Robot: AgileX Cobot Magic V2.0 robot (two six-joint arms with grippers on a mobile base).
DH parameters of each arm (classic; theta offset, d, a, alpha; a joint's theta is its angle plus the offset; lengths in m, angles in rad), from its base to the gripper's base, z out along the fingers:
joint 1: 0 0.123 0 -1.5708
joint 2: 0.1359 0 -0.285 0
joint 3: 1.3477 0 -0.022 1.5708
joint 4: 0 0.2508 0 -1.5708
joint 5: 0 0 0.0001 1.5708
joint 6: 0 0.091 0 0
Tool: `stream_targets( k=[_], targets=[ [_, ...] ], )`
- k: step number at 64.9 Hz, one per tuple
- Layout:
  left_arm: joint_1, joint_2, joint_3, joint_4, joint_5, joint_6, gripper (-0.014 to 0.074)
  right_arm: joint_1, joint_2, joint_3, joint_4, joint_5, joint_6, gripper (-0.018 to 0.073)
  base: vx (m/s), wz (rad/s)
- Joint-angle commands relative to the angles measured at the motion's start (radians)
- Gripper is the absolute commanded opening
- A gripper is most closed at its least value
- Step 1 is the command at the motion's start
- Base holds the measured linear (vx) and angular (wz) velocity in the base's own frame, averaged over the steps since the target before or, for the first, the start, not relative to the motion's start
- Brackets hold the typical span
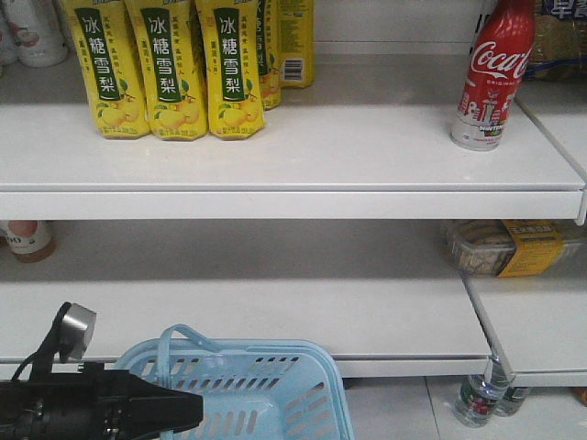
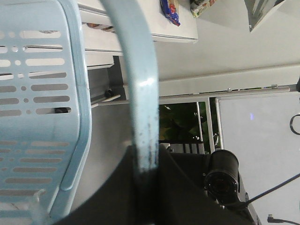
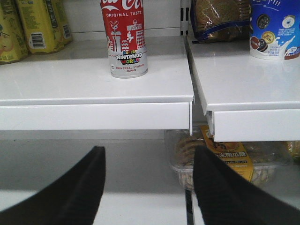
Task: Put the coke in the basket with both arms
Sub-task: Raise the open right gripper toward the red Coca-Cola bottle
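Note:
The coke [image 1: 493,78] is a slim red Coca-Cola can with a silver base, upright at the right end of the upper shelf. In the right wrist view the coke [image 3: 124,40] stands above and left of my right gripper [image 3: 147,152], which is open and empty at the height of the lower shelf. The light blue basket [image 1: 266,385] hangs low in front of the shelves. My left gripper [image 2: 146,164] is shut on the basket's loop handle [image 2: 140,93], with the slotted basket wall [image 2: 37,117] to its right. The left arm [image 1: 101,408] shows at the bottom left.
Yellow drink cartons [image 1: 165,73] stand at the left of the upper shelf. A clear plastic snack box [image 1: 500,247] lies on the lower shelf to the right. Bottles [image 1: 477,399] stand on the floor. A snack bag [image 3: 218,18] and blue cup [image 3: 274,28] occupy the neighbouring shelf.

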State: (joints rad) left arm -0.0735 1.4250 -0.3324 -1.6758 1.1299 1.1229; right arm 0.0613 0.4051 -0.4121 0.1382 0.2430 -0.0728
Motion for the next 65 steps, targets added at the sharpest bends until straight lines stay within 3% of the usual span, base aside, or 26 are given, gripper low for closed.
stream_targets(
  k=[1,17,29,65],
  targets=[
    [-0.004,-0.026,-0.014,-0.109,0.086,0.012,-0.0006,0.0,0.013,-0.028,-0.007,-0.076,-0.019,0.0476,0.0,0.0],
    [-0.004,-0.026,-0.014,-0.109,0.086,0.012,-0.0006,0.0,0.013,-0.028,-0.006,-0.073,-0.046,0.0552,0.0,0.0],
    [-0.004,-0.026,-0.014,-0.109,0.086,0.012,-0.0006,0.0,0.013,-0.028,-0.004,-0.099,-0.046,0.0554,0.0,0.0],
    [-0.004,-0.026,-0.014,-0.109,0.086,0.012,-0.0006,0.002,0.145,-0.041,0.026,-0.421,-0.032,0.0554,0.0,0.0]
  ],
)
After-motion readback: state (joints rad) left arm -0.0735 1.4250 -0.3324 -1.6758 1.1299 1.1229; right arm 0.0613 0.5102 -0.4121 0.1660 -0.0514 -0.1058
